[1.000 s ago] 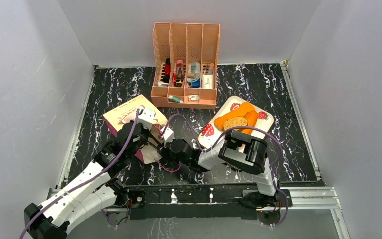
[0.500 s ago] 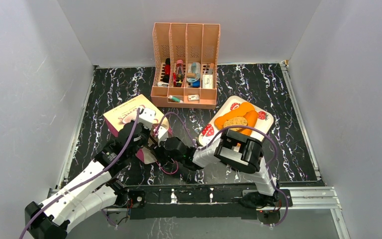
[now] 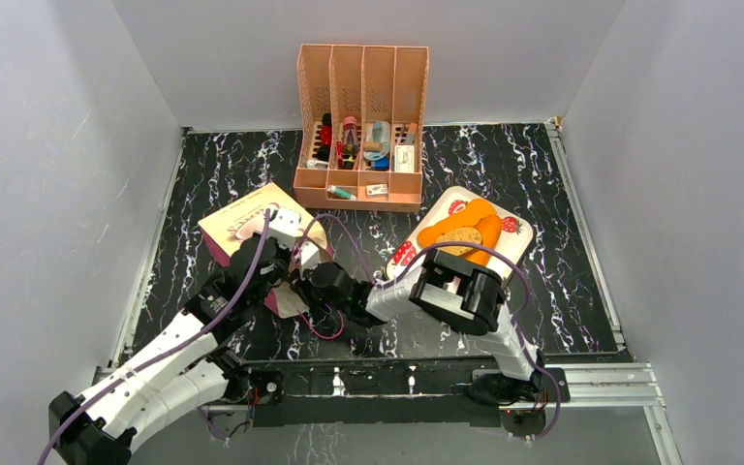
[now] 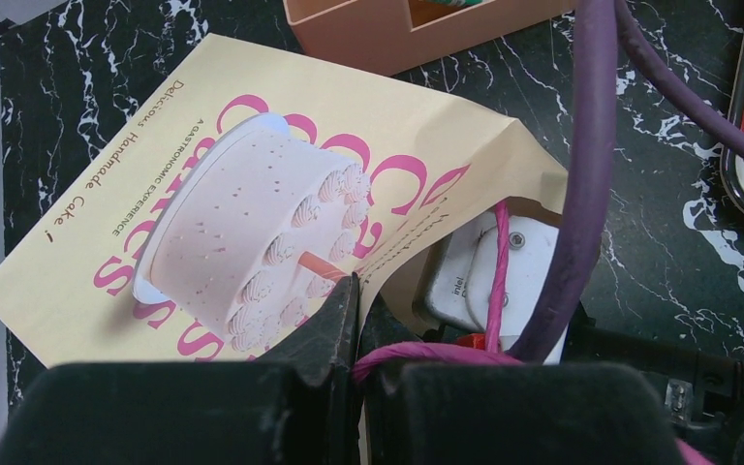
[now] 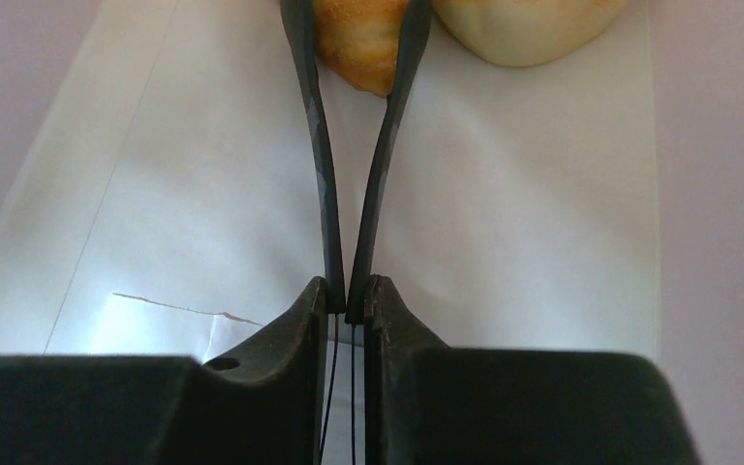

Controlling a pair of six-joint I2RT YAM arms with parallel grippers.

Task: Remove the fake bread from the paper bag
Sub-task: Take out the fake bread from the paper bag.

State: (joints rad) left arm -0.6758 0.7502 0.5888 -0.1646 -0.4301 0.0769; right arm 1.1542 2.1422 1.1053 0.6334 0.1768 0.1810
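The paper bag lies on its side at the left, cream with a pink cake print. My left gripper is shut on the rim of its mouth, and a pink cord handle runs across the fingers. My right gripper is inside the bag, shut on thin black tongs. The tong tips pinch a golden piece of fake bread. A paler piece lies beside it. From above, the right wrist reaches into the bag's mouth and hides the jaws.
A strawberry-print tray at the right holds orange loaves and a brown speckled slice. A peach slotted organiser with small items stands at the back. Grey walls close in both sides.
The right arm has pushed further left into the bag. Its jaws have closed down on the tongs. The left gripper has kept its hold on the bag rim.
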